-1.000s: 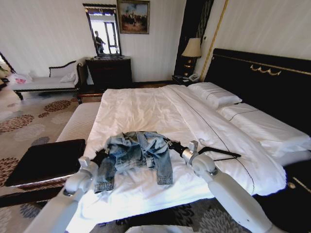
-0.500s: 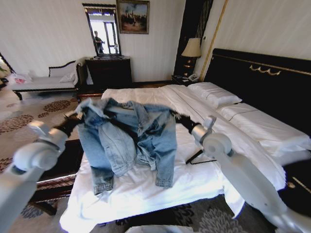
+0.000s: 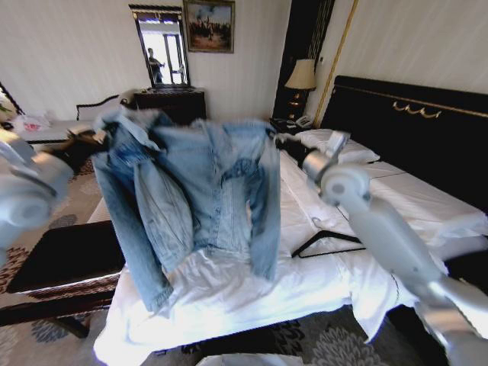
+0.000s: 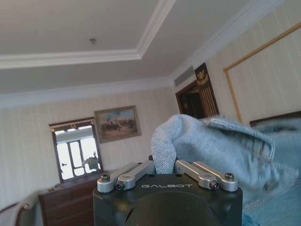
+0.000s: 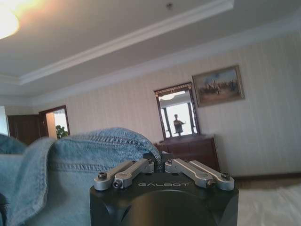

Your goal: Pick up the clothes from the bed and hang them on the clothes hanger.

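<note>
Head camera is looking down over the bed [image 3: 229, 297]; wrist cameras are facing upward, sharing the painting [image 4: 117, 123] wall.

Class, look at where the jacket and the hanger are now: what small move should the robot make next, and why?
Probably carry the jacket toward the hanger and lower it there. Both the left gripper and the right gripper pinch the shoulders, so the jacket hangs spread open above the bed, while the hanger lies flat on the sheet to the robot's right.
</note>
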Controlling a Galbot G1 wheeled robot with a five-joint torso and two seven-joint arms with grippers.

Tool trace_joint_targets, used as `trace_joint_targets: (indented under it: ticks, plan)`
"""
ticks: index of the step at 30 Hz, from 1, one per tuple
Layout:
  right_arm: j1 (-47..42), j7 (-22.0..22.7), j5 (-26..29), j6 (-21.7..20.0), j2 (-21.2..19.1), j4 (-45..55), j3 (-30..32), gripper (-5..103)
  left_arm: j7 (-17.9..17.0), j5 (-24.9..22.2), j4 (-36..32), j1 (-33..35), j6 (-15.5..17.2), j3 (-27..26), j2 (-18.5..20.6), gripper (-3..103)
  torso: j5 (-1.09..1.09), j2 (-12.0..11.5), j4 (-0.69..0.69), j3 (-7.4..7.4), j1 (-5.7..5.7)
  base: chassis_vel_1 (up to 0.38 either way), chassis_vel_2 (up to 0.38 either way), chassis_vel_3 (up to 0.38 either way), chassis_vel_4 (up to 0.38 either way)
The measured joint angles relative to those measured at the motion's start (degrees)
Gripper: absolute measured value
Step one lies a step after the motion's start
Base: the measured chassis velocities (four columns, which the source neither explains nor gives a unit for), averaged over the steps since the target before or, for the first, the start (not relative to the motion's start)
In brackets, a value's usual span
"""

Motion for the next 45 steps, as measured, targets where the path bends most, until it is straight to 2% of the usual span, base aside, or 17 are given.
trace_joint_targets:
  ticks: [3,11,14,18,19,21,22,27,28,30,33,36,38,40,43,44,45]
  plan:
    - [4.85,0.39,0.66,0.43,0.75,-2.66,-3.89,4,0.95,-1.42,2.49,-2.35,-0.21,0.99,3.0,2,-0.01,0.0,-0.02,0.0,0.0,0.0,0.0,0.0,0.0]
    - [5.33,0.66,1.43,0.88,0.13,-2.34,-4.07,4,0.52,-2.37,0.65,-0.7,-0.31,-0.9,4.05,2,0.0,0.0,0.0,0.0,0.0,0.0,0.0,0.0,0.0]
    - [2.13,0.69,2.93,0.5,-2.08,1.14,-1.17,4,-1.1,-2.42,-3.41,1.48,0.45,-2.17,2.4,2,0.0,0.0,0.0,0.0,0.0,0.0,0.0,0.0,0.0]
    - [-6.65,2.21,7.37,-0.35,-9.27,11.01,6.84,4,-4.69,-3.25,-11.09,3.19,2.98,-2.81,-0.82,2,0.02,-0.01,-0.05,0.0,0.0,0.0,0.0,0.0,0.0]
    - [-11.14,3.91,10.87,-0.57,-13.64,16.35,10.89,4,-6.22,-4.01,-14.57,4.48,4.71,-4.03,-2.13,2,0.03,0.0,-0.08,0.0,-0.01,0.0,0.0,0.0,0.0]
    - [-15.88,7.38,19.19,-1.86,-18.77,23.29,18.95,4,-8.72,-8.04,-20.8,9.66,8.94,-13.65,-4.92,2,0.04,0.01,-0.12,-0.02,-0.03,0.0,0.0,0.0,0.0]
    - [-15.88,7.38,19.19,-1.86,-18.77,23.29,18.95,4,-8.72,-8.04,-20.8,9.66,8.94,-13.65,-4.92,2,0.04,0.01,-0.12,-0.02,-0.03,0.0,0.0,0.0,0.0]
    - [-23.97,15.7,38.38,-7.63,-25.27,32.2,37.47,4,-8.05,-19.65,-28.27,34.09,16.08,-45.25,-10.2,2,0.0,0.03,0.05,-0.03,-0.05,0.0,0.0,0.0,0.0]
    - [-23.97,15.7,38.38,-7.63,-25.27,32.2,37.47,4,-8.05,-19.65,-28.27,34.09,16.08,-45.25,-10.2,2,0.0,0.03,0.05,-0.03,-0.05,0.0,0.0,0.0,0.0]
    - [-32.74,19.51,49.84,-12.59,-29.28,34.62,52.72,4,-5.88,-24.56,-28.25,49.89,19.73,-61.96,-12.48,2,-0.05,0.04,0.0,-0.04,-0.05,0.0,0.0,0.0,0.0]
    - [-36.71,27.0,59.23,-18.82,-30.85,35.04,58.82,4,-7.61,-29.47,-27.57,61.85,26.0,-71.13,-11.84,2,0.03,0.04,0.0,-0.04,-0.07,0.0,0.0,0.0,0.0]
    - [-36.19,29.59,58.59,-21.01,-30.66,34.71,57.14,4,-10.72,-32.31,-27.51,64.37,28.26,-69.85,-9.39,2,0.03,0.04,0.02,-0.03,-0.07,0.0,0.0,0.0,0.0]
    - [-35.89,32.23,56.25,-22.14,-29.08,33.58,53.76,4,-15.15,-34.32,-27.33,64.92,30.64,-63.4,-4.35,2,0.0,0.02,-0.04,0.0,-0.03,0.0,0.0,0.0,0.0]
    - [-36.71,32.6,54.79,-22.26,-28.44,33.2,52.76,4,-16.15,-34.18,-27.32,64.01,30.65,-60.36,-2.71,2,-0.01,0.02,-0.06,0.01,-0.01,0.0,0.0,0.0,0.0]
    - [-40.82,27.93,39.51,-22.27,-24.2,29.06,42.38,4,-17.39,-23.07,-29.14,60.45,28.22,-45.03,-1.18,2,0.01,-0.01,-0.11,0.02,0.05,0.0,0.0,0.0,0.0]
    - [-40.82,27.93,39.51,-22.27,-24.2,29.06,42.38,4,-17.39,-23.07,-29.14,60.45,28.22,-45.03,-1.18,2,0.01,-0.01,-0.11,0.02,0.05,0.0,0.0,0.0,0.0]
    - [-40.47,23.81,31.35,-22.31,-21.52,26.35,34.71,4,-17.8,-15.17,-29.35,57.53,26.84,-35.0,-3.69,2,0.11,-0.03,0.02,0.03,0.04,0.0,0.0,0.0,0.0]
